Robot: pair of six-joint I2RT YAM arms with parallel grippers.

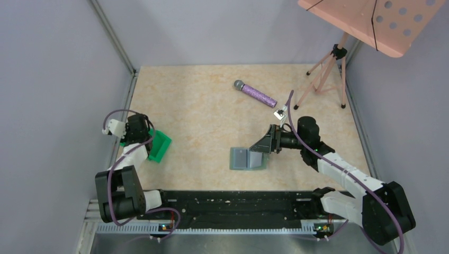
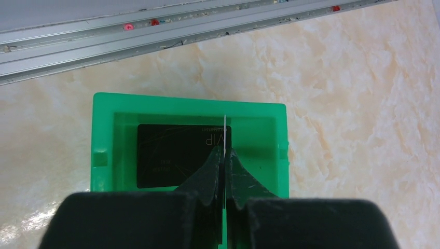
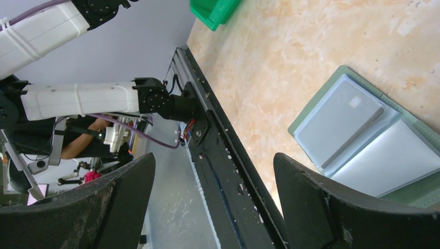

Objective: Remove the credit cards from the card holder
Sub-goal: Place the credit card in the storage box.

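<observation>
- as the left gripper [image 2: 224, 155] hung over the green tray [image 2: 189, 101], its jaws were seen clenched on a thin card [image 2: 224, 129], shown edge-on as a pale line rising from between the fingertips.
- a second dark card [image 2: 174, 155] was seen lying flat on the tray floor, partly hidden by the fingers.
- the tray was set at the left edge of the table [image 1: 201, 116], well apart from the card holder [image 3: 410, 155].
- the holder was laid open and flat near the middle of the near edge, its two pale panels turned up.
- whether any card lay in its pockets could not be told.
- the right gripper [image 3: 214, 158] was held just beside the holder, its jaws released and spread wide.
- a purple microphone [image 1: 255, 93] was left further back on the table, and a pink music stand [image 1: 365, 21] was placed at the far right corner.
</observation>
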